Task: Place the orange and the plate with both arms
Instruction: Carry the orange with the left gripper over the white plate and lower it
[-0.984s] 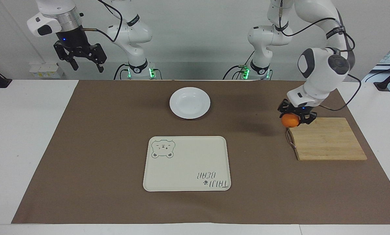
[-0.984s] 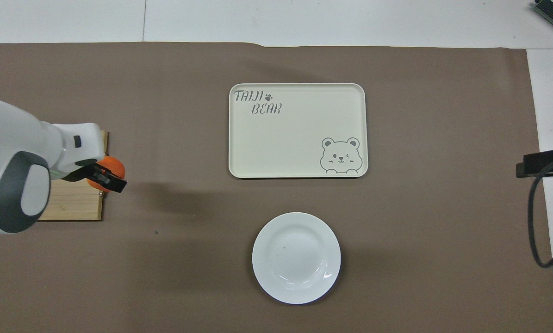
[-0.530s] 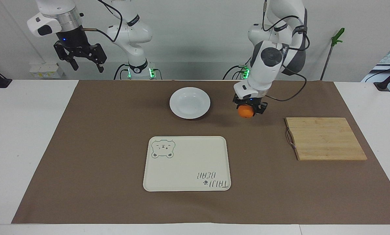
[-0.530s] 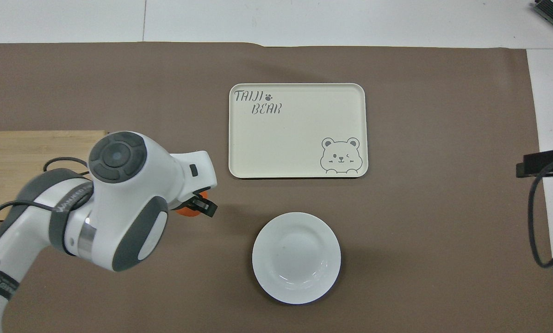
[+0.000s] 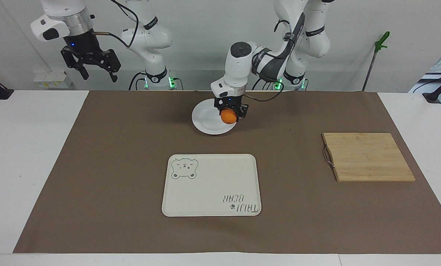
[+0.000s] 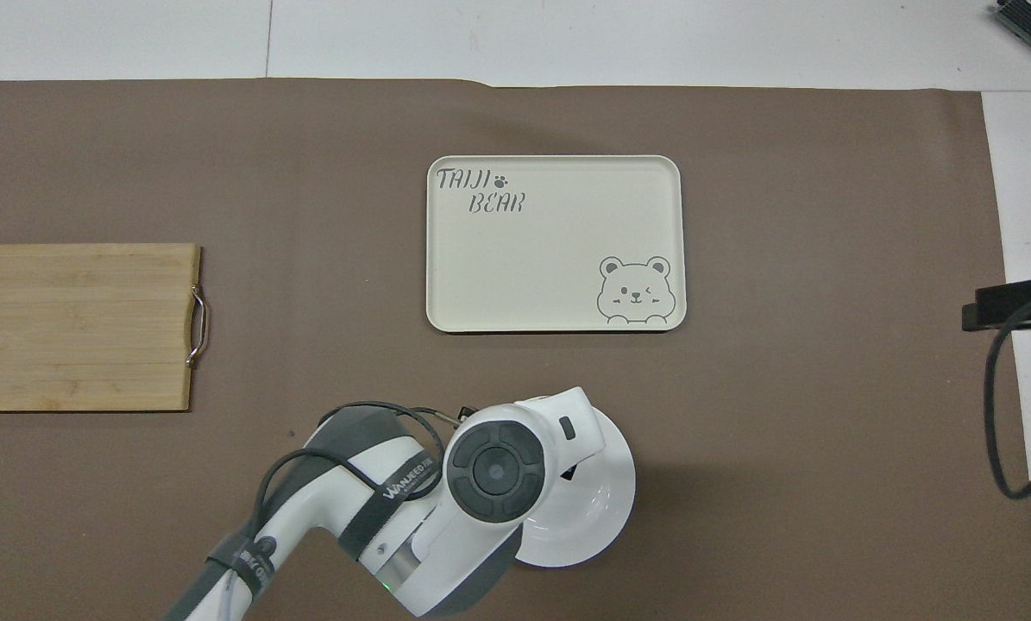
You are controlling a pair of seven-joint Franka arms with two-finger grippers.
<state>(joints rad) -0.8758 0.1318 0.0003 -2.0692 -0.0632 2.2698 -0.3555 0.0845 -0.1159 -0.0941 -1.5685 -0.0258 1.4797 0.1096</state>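
1. Since the earlier frames, the orange [image 5: 228, 116] has been carried by the left gripper [image 5: 230, 114] from the edge of the wooden cutting board [image 5: 368, 157], across the brown mat [image 5: 95, 166], to a spot over the plate [image 5: 209, 123].
2. The orange is clamped between the left gripper's fingers and is held in the air above the part of the plate that lies toward the left arm's end of the table; whether it touches the dish cannot be told.
3. In the overhead view the orange is hidden by the left arm's wrist, and only part of the plate [image 6: 606, 509] is seen past it.
4. The plate is set on the mat, nearer to the robots than the cream tray [image 5: 211, 184], and is well apart from it.
5. The tray, marked with a bear drawing and lettering, is seen with nothing on it.
6. The cutting board is left bare at the left arm's end of the table, its metal handle turned toward the tray.
7. The right gripper [image 5: 96, 72] is held high above the right arm's end of the table, off the mat, with its fingers spread wide and nothing between them; that arm is kept waiting.
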